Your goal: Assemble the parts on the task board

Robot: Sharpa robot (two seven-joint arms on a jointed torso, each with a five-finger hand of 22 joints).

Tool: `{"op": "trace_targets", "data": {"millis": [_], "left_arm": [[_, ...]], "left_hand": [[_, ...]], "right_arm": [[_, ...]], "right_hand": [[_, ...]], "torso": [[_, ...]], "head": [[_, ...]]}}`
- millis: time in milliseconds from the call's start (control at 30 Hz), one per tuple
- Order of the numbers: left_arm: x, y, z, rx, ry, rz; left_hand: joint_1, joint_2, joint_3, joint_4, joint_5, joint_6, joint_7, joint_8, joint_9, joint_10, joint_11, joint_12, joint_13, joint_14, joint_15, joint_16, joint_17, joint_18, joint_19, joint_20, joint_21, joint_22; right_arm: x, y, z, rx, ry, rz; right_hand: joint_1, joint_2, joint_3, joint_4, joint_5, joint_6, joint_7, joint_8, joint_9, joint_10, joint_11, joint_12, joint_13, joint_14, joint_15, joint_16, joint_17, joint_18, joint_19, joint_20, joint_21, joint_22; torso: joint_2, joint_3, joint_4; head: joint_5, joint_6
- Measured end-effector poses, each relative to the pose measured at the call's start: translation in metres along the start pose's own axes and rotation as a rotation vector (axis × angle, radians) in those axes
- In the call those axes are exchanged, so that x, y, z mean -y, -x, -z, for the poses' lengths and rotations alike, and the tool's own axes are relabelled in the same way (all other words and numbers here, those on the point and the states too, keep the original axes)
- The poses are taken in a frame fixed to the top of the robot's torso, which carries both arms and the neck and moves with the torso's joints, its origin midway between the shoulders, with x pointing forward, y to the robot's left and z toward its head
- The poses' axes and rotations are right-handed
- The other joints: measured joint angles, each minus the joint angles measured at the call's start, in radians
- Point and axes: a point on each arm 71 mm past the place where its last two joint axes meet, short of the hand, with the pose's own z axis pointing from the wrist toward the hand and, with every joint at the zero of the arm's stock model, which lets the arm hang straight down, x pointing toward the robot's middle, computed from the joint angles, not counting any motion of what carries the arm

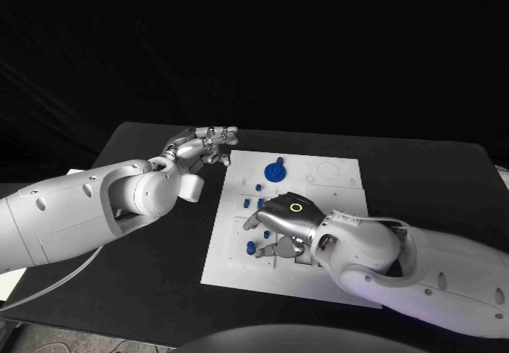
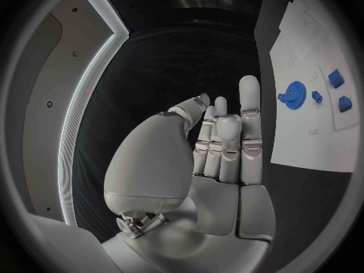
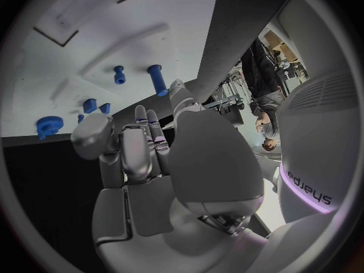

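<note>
White plate: the task board (image 1: 318, 276) lies in the middle of the black bench (image 1: 148, 294), its long side running away from the robot, and the blue parts are scattered over its near and middle stretch.
Right hand: the right hand (image 1: 285, 217) hangs over the board's near half, knuckles up, fingers (image 3: 144, 141) curled downward toward the plate; I cannot tell whether they hold anything.
Nearest parts: a small blue part (image 1: 250, 248) sits at the near left of the board just beside the right hand's fingertips, another (image 1: 266, 235) close by it; from the right wrist view a blue peg (image 3: 158, 79) and a shorter stud (image 3: 119, 74) lie just beyond the fingers, the peg's long axis pointing roughly away from the palm.
Middle parts: two small blue blocks (image 1: 247, 202) lie along the board's left side, just past the right hand.
Gear: the blue gear (image 1: 276, 173) rests on the far half of the board, between the two hands.
Left hand: the left hand (image 1: 201, 145) hovers off the board's far left corner, above bare bench, fingers (image 2: 249, 112) loosely bent and apart, holding nothing.
Nearer hand: by my reading the right hand is far closer to the small parts; the left is nearer the gear.
Room: open bench on the left of the board; the board's right half lies under the right forearm.
</note>
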Motion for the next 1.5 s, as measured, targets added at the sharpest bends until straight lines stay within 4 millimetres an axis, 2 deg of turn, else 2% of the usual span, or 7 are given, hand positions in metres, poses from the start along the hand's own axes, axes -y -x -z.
{"op": "trace_targets", "data": {"millis": [100,233,467,633,833,1100,1500], "left_arm": [[0.0,0.001,0.0,0.001,0.0,0.0],[0.001,0.006,0.003,0.013,-0.002,-0.004],[0.002,0.009,0.003,0.02,-0.006,-0.006],[0.001,0.008,0.002,0.02,-0.006,-0.007],[0.0,0.009,0.002,0.022,-0.004,-0.008],[-0.001,0.008,0.001,0.02,-0.003,-0.008],[-0.001,0.01,0.002,0.024,-0.003,-0.009]], "left_hand": [[0.0,0.0,0.0,0.0,0.0,0.0,0.0,0.0,0.0,-0.003,0.003,0.0,0.0,0.0,0.0,0.0,-0.001,0.0,0.0,0.0,0.0,0.0],[0.0,0.0,0.0,0.0,0.0,0.0,0.0,0.0,0.0,-0.004,0.004,0.0,0.0,-0.004,0.003,0.0,-0.001,0.0,0.0,0.0,0.0,0.0],[0.0,0.0,0.0,0.0,0.0,0.0,0.0,0.0,0.0,-0.004,0.004,0.0,0.001,-0.004,0.003,0.0,-0.001,0.0,0.0,0.0,0.0,0.0],[0.0,0.0,0.0,0.0,0.0,0.0,0.0,0.0,0.0,-0.004,0.004,0.0,0.001,-0.004,0.003,0.0,-0.002,0.0,0.0,0.0,0.0,0.0],[0.0,0.0,0.0,0.0,0.0,0.0,0.0,0.0,0.0,-0.004,0.004,0.0,0.001,-0.004,0.003,0.0,-0.002,0.0,0.0,0.0,0.0,0.0],[0.0,0.0,0.0,0.0,0.0,0.0,0.0,0.0,0.0,-0.004,0.004,0.0,0.001,-0.004,0.004,0.0,-0.002,0.0,0.0,0.0,0.0,0.0],[0.0,0.0,0.0,0.0,0.0,0.0,0.0,0.0,0.0,-0.004,0.004,0.0,0.0,-0.004,0.004,0.0,-0.002,0.0,0.0,0.0,0.0,0.0]], "right_arm": [[0.018,0.012,0.018,0.019,-0.041,-0.024],[0.053,0.037,0.045,0.044,-0.136,-0.103],[0.096,0.05,0.099,0.066,-0.326,-0.333],[0.112,0.041,0.127,0.041,-0.455,-0.416],[0.119,0.026,0.151,-0.02,-0.593,-0.407],[0.113,0.011,0.157,-0.094,-0.669,-0.342],[0.103,-0.007,0.15,-0.153,-0.688,-0.285]], "right_hand": [[0.012,-0.011,-0.065,0.048,0.005,-0.046,0.013,0.0,-0.001,0.01,0.0,0.013,0.001,0.0,0.0,-0.031,-0.041,0.014,-0.02,-0.003,-0.043,-0.059],[0.023,0.026,-0.075,0.059,0.026,-0.02,0.031,0.013,0.006,0.13,-0.002,0.081,0.024,0.0,0.0,-0.014,-0.012,0.013,-0.01,-0.007,-0.03,-0.033],[-0.009,0.079,-0.095,0.053,0.135,0.049,-0.025,0.055,0.017,0.438,-0.079,0.407,0.288,-0.002,-0.057,0.111,0.168,-0.004,0.086,-0.06,0.12,0.191],[-0.092,0.099,-0.145,0.05,0.2,0.068,-0.044,0.096,0.033,0.452,-0.088,0.953,0.891,-0.004,-0.069,0.205,0.25,-0.034,0.113,-0.08,0.201,0.317],[-0.133,0.114,-0.207,0.059,0.239,0.068,-0.052,0.158,0.087,0.445,-0.095,1.035,0.898,-0.002,-0.074,0.23,0.25,-0.034,0.113,-0.08,0.216,0.346],[-0.159,0.122,-0.235,0.061,0.256,0.034,-0.053,0.205,0.152,0.445,-0.095,1.068,0.898,-0.002,-0.074,0.264,0.25,-0.034,0.112,-0.08,0.245,0.395],[-0.168,0.123,-0.244,0.064,0.262,0.019,-0.053,0.213,0.173,0.447,-0.093,1.079,0.899,-0.002,-0.074,0.273,0.25,-0.05,0.112,-0.08,0.255,0.415]], "torso": [[-0.001,-0.0011,0.0004],[-0.001,-0.0024,-0.0053],[-0.004,-0.003,-0.0225],[-0.007,-0.0029,-0.0318],[-0.011,-0.0038,-0.0446],[-0.013,-0.0059,-0.0571],[-0.014,-0.0091,-0.0581]], "head": [[-0.018,0.004],[-0.038,0.017],[-0.083,0.038],[-0.118,0.05],[-0.143,0.056],[-0.151,0.053],[-0.144,0.036]]}}
